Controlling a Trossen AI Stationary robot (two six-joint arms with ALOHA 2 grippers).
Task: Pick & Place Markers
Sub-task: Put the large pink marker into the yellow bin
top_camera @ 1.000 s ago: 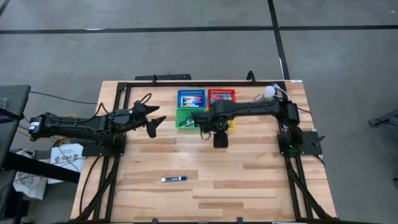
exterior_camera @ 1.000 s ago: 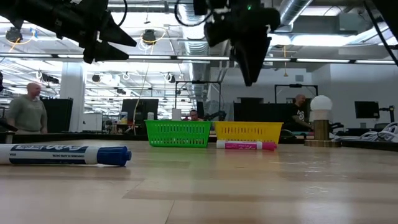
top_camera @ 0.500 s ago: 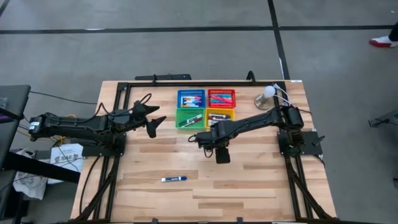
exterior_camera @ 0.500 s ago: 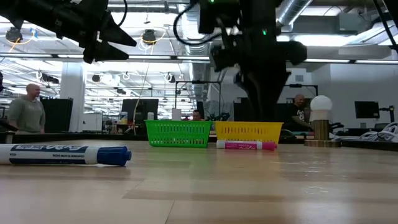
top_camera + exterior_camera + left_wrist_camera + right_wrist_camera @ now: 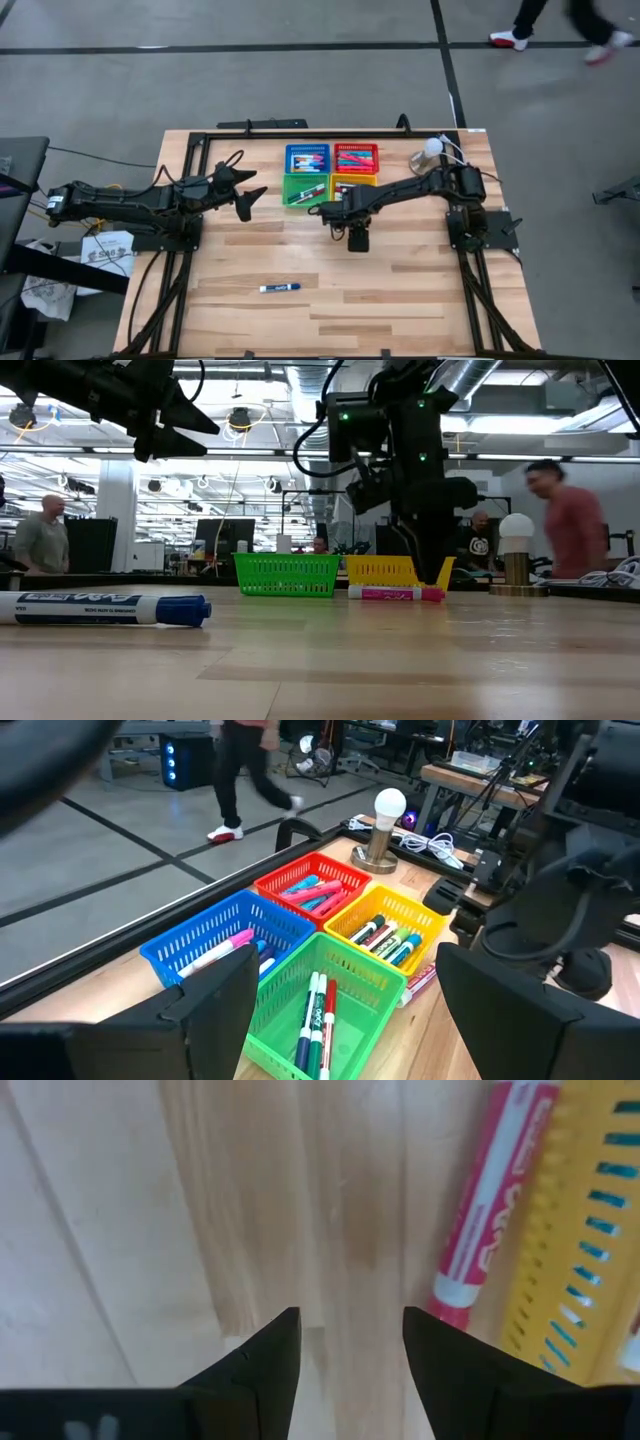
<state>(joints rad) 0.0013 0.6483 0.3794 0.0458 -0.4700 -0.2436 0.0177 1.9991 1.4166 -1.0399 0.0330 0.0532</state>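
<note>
Tabletop: pink marker (image 5: 490, 1200) lies lengthwise along yellow basket (image 5: 590, 1230); right gripper (image 5: 350, 1355) fingers apart.

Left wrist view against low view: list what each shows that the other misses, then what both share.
Only the left wrist view: the blue basket and red basket, plus the markers lying inside all four baskets. Only the low view: the blue marker lying alone on the table, and the left tool hanging high. Both: the green basket, yellow basket, the pink marker beside the yellow one, the lamp and the right arm.
</note>
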